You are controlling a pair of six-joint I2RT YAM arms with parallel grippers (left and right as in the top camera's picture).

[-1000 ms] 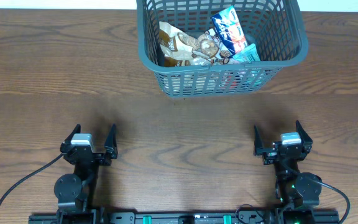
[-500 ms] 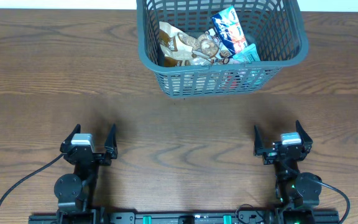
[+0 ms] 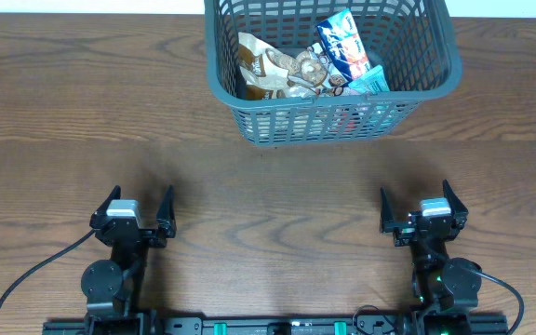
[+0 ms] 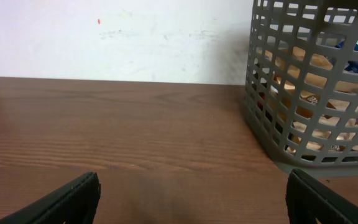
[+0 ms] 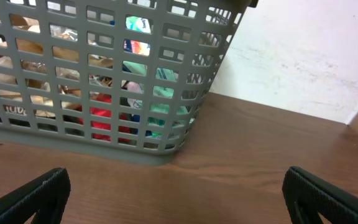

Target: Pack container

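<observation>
1. Counter (image 3: 63,112): I see no loose packet on the wood in any of the 3 views. I judge the packing near done or done. Risk: commanding a further reach with nothing to grasp, which only brings an arm toward the load.

2. Container (image 3: 314,123): it stands at the far side of the counter, centre-right, and its far rim is cut off by the overhead view. It is well apart from both arms. Risk: a low approach strikes the slotted wall and slides the container toward the far edge. An open fingertip can also catch in a slot and drag or tip it.

3. Contents: a brown packet (image 3: 268,65) lies at the left. A blue packet (image 3: 344,45) stands tilted against the right side, and a teal packet (image 3: 372,82) sits below it. Something red shows through the lattice in the right wrist view. Risk: the blue packet looks the least settled, so a knock to the wall may topple it.

4. Left jaws and right jaws: both stand wide open and hold nothing, raised at the near edge. Risk: spread this wide, they sweep a broad path on any advance.
</observation>
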